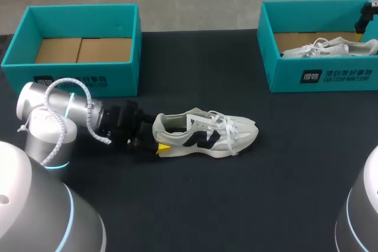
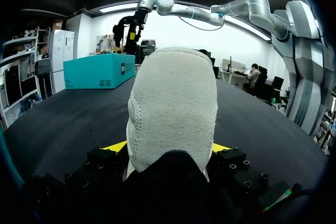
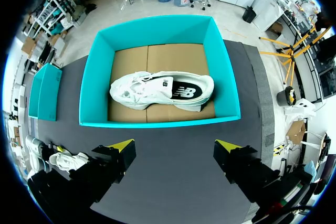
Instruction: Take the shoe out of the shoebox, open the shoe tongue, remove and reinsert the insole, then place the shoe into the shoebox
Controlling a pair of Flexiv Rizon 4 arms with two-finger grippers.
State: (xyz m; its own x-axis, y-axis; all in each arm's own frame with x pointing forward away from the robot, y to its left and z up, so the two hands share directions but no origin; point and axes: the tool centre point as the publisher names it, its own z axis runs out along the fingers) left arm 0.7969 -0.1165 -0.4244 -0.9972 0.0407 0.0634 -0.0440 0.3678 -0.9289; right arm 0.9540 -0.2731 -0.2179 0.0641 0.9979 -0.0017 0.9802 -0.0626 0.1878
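Sneakers: 2. The table sneaker (image 1: 207, 133) stands mid black table (image 1: 266, 193), toe twd the right side. The boxed sneaker (image 3: 160, 90) sits upright in the right shoebox (image 3: 157, 121).
Shoeboxes: 2, teal, both open. The left shoebox (image 1: 77, 81) has its cardboard floor showing.
L arm: left gripper (image 2: 169, 148) clamped on the table sneaker's heel, one yellow tip each side.
R arm: right gripper (image 3: 174, 145) hangs above the right shoebox, fingers spread wide, released.

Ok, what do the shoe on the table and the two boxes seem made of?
The shoe: seemingly suede-like upper, matte and napped at the heel, with woven laces. The left box and right box: probably cardboard, smooth teal outside, plain brown flaps inside.
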